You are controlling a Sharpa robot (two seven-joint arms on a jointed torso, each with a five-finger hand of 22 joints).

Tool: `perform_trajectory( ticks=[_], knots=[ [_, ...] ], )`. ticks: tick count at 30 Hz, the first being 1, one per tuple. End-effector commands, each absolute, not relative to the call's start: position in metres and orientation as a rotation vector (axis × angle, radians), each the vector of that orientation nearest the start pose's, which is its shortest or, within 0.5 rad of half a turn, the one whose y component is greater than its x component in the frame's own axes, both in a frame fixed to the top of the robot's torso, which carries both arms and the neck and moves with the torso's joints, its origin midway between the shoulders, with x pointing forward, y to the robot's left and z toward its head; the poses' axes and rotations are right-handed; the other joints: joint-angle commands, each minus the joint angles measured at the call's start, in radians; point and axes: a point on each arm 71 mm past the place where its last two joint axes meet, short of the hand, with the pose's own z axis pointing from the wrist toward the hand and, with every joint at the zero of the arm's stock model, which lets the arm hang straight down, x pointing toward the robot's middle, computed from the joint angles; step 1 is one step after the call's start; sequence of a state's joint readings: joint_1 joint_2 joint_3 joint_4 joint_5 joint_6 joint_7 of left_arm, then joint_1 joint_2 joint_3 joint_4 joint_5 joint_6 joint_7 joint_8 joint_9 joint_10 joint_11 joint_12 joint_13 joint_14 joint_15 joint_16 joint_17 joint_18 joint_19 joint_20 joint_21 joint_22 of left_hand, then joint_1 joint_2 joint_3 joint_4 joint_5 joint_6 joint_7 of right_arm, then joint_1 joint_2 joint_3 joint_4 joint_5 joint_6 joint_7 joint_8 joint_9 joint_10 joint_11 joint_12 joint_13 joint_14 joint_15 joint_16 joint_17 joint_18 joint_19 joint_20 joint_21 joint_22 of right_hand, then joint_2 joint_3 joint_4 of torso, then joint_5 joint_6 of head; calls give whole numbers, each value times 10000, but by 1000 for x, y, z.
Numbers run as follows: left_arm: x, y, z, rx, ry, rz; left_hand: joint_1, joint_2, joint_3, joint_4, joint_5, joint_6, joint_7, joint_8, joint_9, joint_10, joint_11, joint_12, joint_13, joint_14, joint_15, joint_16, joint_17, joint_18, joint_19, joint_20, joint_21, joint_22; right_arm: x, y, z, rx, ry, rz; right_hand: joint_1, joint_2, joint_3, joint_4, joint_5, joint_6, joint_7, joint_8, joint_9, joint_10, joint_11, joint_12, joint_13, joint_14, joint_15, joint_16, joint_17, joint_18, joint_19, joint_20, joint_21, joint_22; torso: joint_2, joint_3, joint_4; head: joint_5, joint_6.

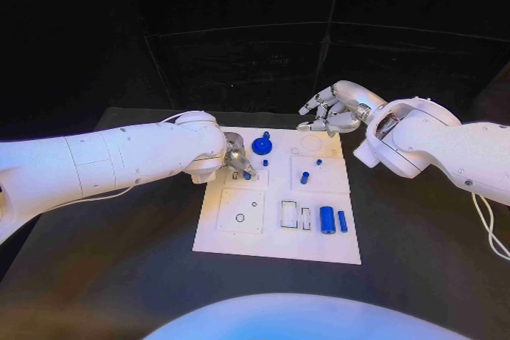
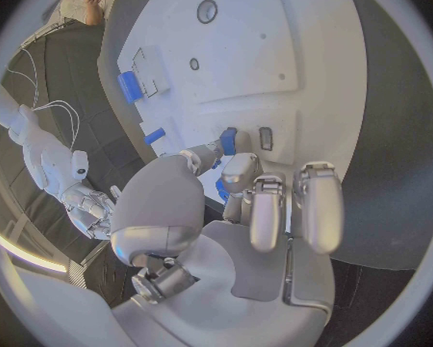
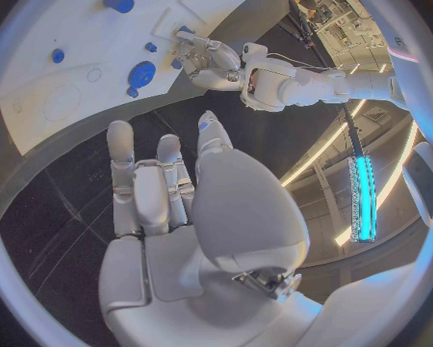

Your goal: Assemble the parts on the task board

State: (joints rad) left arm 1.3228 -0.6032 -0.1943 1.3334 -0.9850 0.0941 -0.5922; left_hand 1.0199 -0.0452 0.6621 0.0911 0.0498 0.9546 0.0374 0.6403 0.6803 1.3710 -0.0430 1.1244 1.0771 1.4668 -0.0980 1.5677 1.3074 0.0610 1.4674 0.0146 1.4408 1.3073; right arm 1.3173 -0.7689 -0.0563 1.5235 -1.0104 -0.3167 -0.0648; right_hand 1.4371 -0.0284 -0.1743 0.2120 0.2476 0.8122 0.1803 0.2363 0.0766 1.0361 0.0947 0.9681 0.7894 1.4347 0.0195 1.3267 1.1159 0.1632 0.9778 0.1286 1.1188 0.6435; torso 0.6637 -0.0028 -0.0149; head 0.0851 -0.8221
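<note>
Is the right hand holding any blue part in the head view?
No. The right hand hovers past the far edge of the white board with its fingers spread and nothing in them.

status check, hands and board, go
Left hand down on the task board, fingers at a small blue part; hold unclear. Right hand open, raised past the board's far edge. Blue gear beside the left hand.

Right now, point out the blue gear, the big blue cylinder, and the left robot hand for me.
blue gear (image 1: 262, 146), head view, on its toothed disc.
big blue cylinder (image 1: 327, 220), head view, middle of its body.
left robot hand (image 1: 236, 160), head view, on the silver fingers over the board.
</note>
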Motion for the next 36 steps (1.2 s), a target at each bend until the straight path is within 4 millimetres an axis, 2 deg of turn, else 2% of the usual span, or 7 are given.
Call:
perform_trajectory(
  ticks=[1,16,25,27,30,33,36],
  knots=[
    [509,158,-230,-1580,23767,-2936,109,200,-35,48,-32,346,-244,15,-14,189,-104,45,-1,1040,-59,31,2634,-181,264,-67,23,817,501,-163,-135,1540,16927,9452,54,45,-39,39,60,-63,-26,31,5,-72,-27,35,-11,-84,-12,-57,-12,120,-70,3,-61,-12,0,1,-4,-10,-14],
    [510,156,-232,-1417,24059,-2726,-210,-25,-1020,350,-35,441,-271,-27,57,186,-122,-9,-40,1040,-80,31,2634,-188,266,-101,29,851,501,-166,-135,1565,16966,9404,22,27,-101,93,37,-80,-23,77,4,-115,-22,30,-78,-97,-9,-77,-47,125,-87,4,-91,-49,-6,-5,13,-35,-38],
    [513,160,-231,-1719,23832,-2659,-912,-675,-2924,1039,-38,539,-279,-124,80,167,-128,-89,-112,1040,-80,31,2634,-194,269,-106,37,885,501,-168,-135,1589,16949,9336,-54,-97,-339,298,-811,-219,15,256,-13,-255,26,139,-263,-185,37,-147,-177,149,-244,41,-257,-251,-5,-13,9,-33,-4],
    [514,161,-231,-1833,23722,-2671,-910,-690,-3287,1199,-42,551,-291,-152,88,165,-161,-99,-118,1040,-87,31,2634,-192,267,-122,34,888,501,-168,-135,1602,16955,9313,-139,-160,-379,420,-1149,-258,29,304,-17,-299,44,174,-315,-209,52,-164,-214,156,-280,56,-294,-295,-2,-15,10,-36,-1],
    [515,163,-230,-1978,23550,-2744,-937,-745,-3742,1440,-41,555,-309,-185,101,156,-157,-123,-139,1040,-108,31,2634,-193,269,-132,36,897,501,-169,-135,1615,16990,9279,-426,-604,-329,814,-1890,-334,54,412,-23,-358,79,282,-393,-243,80,-183,-270,168,-326,84,-351,-363,-1,-14,3,-31,1],
    [516,164,-229,-2111,23341,-2900,-927,-796,-4232,1761,-36,560,-315,-218,123,152,-165,-133,-144,1040,-115,31,2634,-190,264,-147,24,891,502,-169,-136,1635,17019,9238,-896,-1266,-188,863,-1970,-395,69,482,-29,-414,94,340,-466,-279,94,-212,-334,184,-381,98,-414,-451,0,-19,6,-48,16],
    [515,165,-227,-2256,23111,-3082,-882,-862,-4589,1976,-38,538,-312,-255,137,127,-159,-165,-170,1040,-128,31,2634,-177,239,-148,-22,837,502,-170,-136,1652,17036,9206,-1106,-1524,-183,872,-1957,-429,76,514,-31,-436,96,371,-498,-297,99,-225,-365,191,-407,100,-448,-496,-2,-17,9,-69,43]
  ],
)
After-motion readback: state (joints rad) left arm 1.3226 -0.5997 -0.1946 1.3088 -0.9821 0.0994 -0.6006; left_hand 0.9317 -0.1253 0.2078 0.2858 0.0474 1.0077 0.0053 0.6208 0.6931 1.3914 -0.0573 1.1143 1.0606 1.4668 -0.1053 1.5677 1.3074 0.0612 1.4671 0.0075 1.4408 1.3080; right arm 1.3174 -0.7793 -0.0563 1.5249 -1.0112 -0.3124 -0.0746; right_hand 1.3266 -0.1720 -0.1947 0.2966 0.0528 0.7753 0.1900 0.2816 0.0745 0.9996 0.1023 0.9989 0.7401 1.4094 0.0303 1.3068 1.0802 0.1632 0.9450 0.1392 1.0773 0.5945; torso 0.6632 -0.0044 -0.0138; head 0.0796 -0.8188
